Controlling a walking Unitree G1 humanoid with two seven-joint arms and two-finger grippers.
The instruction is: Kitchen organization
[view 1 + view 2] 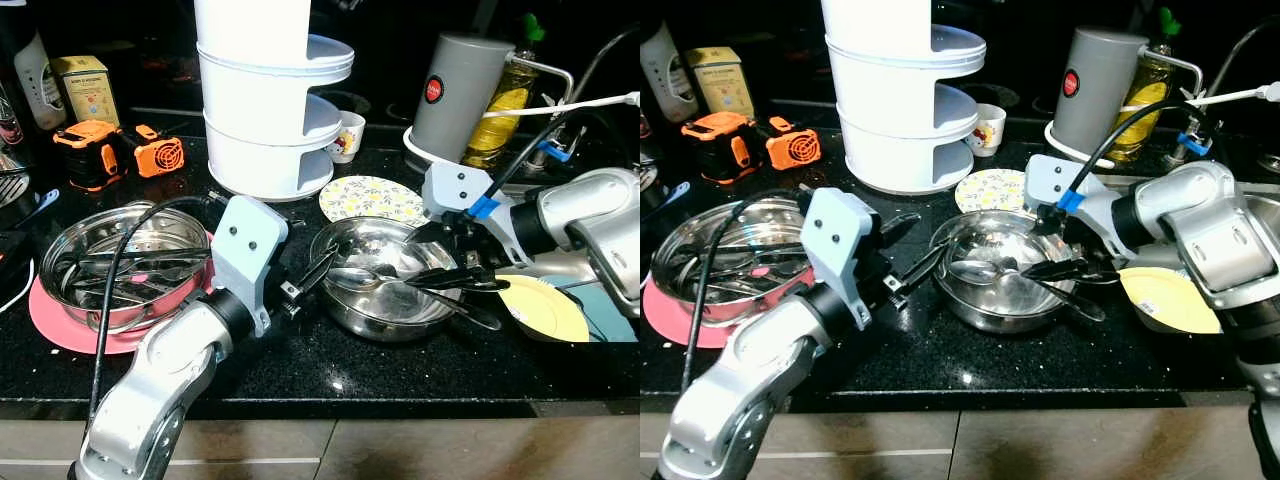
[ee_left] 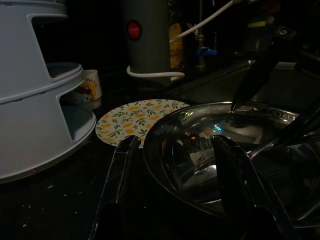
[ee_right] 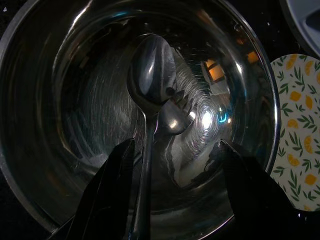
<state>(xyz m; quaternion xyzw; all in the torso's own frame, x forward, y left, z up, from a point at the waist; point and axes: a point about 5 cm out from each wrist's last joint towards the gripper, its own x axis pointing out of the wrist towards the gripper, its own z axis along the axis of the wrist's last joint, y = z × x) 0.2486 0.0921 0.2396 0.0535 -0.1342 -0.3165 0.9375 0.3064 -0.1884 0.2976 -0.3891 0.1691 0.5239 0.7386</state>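
So, mid-sort by my reading: the left bowl (image 1: 120, 262), on its pink mat (image 1: 70, 330), already holds a pile of cutlery, while the middle bowl (image 1: 385, 275) on the tabletop (image 1: 330, 375) still has a spoon (image 3: 150, 75) lying in it. Right claw (image 3: 175, 165) hangs spread wide over that bowl, fingers either side of the spoon handle, nothing gripped yet. Left claw (image 2: 177, 170) sits open too, at the bowl's left rim. Spoon left to move, I'd say.
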